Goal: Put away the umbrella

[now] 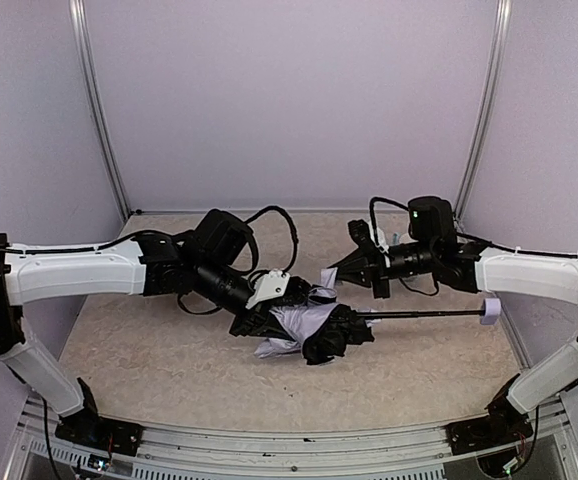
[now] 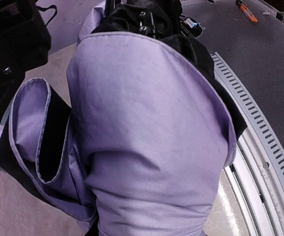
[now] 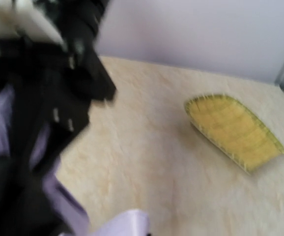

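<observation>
The umbrella [image 1: 309, 325] is held collapsed above mid-table, its pale lavender fabric bunched over black ribs. Its thin black shaft [image 1: 419, 316] runs right to the small lavender handle [image 1: 490, 310]. My left gripper [image 1: 281, 296] is pressed into the canopy. In the left wrist view the fabric [image 2: 147, 137] fills the frame, hides the fingers and looks cinched at the bottom. My right gripper [image 1: 352, 258] hovers just right of the fabric strap [image 1: 327, 278] with its jaws shut. The blurred right wrist view shows a lavender piece [image 3: 127, 223] at the bottom edge.
A yellow woven straw tray [image 3: 235, 130] lies on the beige table [image 3: 147, 162] beyond the right gripper; the top view does not show it. Black cables [image 1: 279, 225] loop over the left wrist. Walls enclose the table on three sides.
</observation>
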{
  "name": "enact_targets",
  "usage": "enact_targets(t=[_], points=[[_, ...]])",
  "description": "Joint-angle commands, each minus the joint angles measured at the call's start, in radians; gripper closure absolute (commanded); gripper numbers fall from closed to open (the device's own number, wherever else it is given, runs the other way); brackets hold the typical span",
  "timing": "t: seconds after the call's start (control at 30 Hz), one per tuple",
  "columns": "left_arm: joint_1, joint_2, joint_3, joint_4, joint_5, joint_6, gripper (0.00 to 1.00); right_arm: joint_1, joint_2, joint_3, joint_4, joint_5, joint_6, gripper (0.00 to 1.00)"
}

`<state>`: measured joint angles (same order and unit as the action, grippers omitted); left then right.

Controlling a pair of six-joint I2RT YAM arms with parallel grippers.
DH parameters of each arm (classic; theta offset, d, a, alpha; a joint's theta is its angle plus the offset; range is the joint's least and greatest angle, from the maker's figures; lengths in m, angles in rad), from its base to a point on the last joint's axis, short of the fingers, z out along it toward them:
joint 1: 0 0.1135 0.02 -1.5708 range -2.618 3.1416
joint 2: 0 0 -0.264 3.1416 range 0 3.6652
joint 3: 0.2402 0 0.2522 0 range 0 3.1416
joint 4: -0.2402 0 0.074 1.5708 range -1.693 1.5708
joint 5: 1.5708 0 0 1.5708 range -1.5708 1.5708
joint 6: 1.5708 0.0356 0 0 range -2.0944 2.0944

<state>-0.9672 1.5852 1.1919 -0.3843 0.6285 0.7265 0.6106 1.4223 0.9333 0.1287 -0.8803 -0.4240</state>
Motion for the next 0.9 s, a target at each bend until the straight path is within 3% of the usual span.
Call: enact_targets(t=[0.0, 0.13, 0.23, 0.33, 0.37, 0.5, 0.67, 0.87], points=[[0.075, -0.114, -0.112, 0.014, 0.114, -0.209, 1.0, -0.032, -0.011, -0.078, 0.211, 0.127, 0.133, 1.0], [0.199, -0.274, -0.247, 0.358, 0.058, -0.463, 1.0, -0.031, 0.018, -0.217, 0.327, 0.135, 0.267, 1.0], [0.222, -0.308, -0.258, 0.369, -0.001, -0.471, 1.0, -0.019, 0.032, -0.284, 0.377, 0.136, 0.339, 1.0], [0.223, -0.291, -0.237, 0.313, -0.053, -0.453, 1.0, -0.003, 0.029, -0.33, 0.405, 0.141, 0.377, 0.69], [0.223, -0.283, -0.233, 0.294, -0.073, -0.449, 1.0, -0.002, 0.019, -0.343, 0.403, 0.153, 0.39, 0.62], [0.232, -0.26, -0.215, 0.222, -0.206, -0.437, 1.0, -0.005, -0.085, -0.403, 0.383, 0.232, 0.392, 0.5], [0.232, -0.217, -0.188, 0.137, -0.383, -0.389, 1.0, 0.017, -0.245, -0.361, 0.165, 0.315, 0.294, 0.37], [0.166, -0.206, -0.183, 0.093, -0.504, -0.27, 1.0, 0.118, -0.284, -0.087, -0.206, 0.4, 0.111, 0.31]])
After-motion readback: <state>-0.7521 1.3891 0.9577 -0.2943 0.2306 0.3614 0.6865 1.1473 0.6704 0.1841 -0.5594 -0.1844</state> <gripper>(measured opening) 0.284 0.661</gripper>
